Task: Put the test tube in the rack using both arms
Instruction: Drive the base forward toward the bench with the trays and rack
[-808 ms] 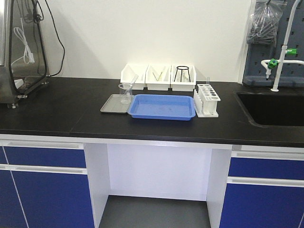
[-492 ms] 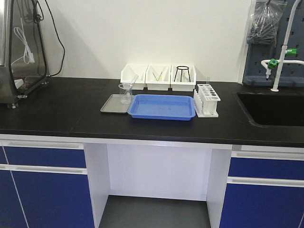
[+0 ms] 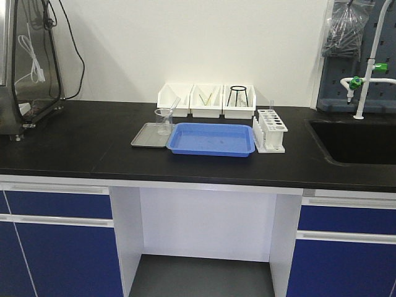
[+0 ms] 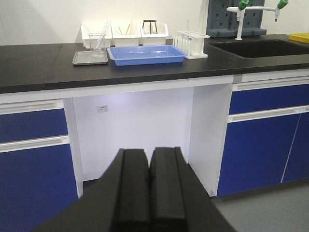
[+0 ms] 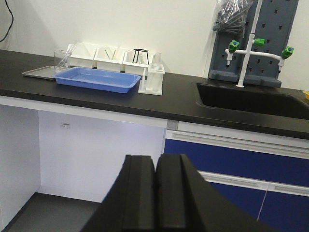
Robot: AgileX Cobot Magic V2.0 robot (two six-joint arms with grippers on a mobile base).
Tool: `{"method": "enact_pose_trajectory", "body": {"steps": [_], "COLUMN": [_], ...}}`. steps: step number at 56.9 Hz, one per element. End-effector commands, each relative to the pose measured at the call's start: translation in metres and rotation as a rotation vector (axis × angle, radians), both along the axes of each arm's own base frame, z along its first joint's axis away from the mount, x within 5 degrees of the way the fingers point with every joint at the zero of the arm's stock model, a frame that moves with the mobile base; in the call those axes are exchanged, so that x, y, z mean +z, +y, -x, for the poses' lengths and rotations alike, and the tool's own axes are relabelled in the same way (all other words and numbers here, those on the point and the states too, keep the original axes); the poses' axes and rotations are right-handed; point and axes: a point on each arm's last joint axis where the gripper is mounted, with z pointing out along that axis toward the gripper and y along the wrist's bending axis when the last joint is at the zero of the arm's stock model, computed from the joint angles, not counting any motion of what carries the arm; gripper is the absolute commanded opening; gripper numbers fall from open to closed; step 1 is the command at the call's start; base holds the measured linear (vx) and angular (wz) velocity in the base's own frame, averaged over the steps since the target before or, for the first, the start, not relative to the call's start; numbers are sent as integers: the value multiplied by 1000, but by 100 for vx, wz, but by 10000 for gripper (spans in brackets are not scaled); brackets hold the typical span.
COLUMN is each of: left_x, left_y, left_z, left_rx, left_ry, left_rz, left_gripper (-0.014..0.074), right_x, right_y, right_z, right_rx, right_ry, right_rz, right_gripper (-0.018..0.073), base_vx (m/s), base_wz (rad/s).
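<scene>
The test tube (image 3: 172,106) leans in a clear beaker (image 3: 164,120) on a small metal tray (image 3: 147,135); it also shows in the left wrist view (image 4: 103,33). The white rack (image 3: 270,130) stands right of the blue tray (image 3: 210,138), with another tube (image 3: 271,104) upright in it. The rack also shows in both wrist views (image 4: 190,43) (image 5: 153,78). My left gripper (image 4: 149,153) is shut and empty, low in front of the counter. My right gripper (image 5: 156,160) is shut and empty, also below counter height. Neither arm shows in the front view.
Three white bins (image 3: 206,99) stand at the back, one holding a black wire stand (image 3: 237,96). A sink (image 3: 356,141) with a tap (image 3: 365,80) is at the right. A framed apparatus (image 3: 28,62) stands at the far left. Blue cabinets (image 3: 55,241) flank the knee space.
</scene>
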Motion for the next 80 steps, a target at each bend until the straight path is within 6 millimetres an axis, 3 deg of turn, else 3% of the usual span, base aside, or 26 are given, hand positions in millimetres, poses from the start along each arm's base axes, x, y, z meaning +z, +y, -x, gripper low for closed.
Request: {"method": "enact_pose_trajectory", "body": {"steps": [1, 37, 80], "left_x": [15, 15, 15], "left_y": [1, 1, 1], "left_z": [2, 2, 2], "left_rx": [4, 4, 4], "left_ry": [-106, -106, -106], "left_rz": [46, 46, 46], "left_gripper": [-7, -7, -7], "right_x": [2, 2, 2], "right_y": [-1, -1, -1], "right_z": [0, 0, 0], "right_rx": [-9, -9, -9], "right_ry": [-71, -71, -71], "right_rz": [10, 10, 10], "right_gripper": [-8, -8, -8], "base_vx": [2, 13, 38], "base_wz": [-1, -5, 1]}}
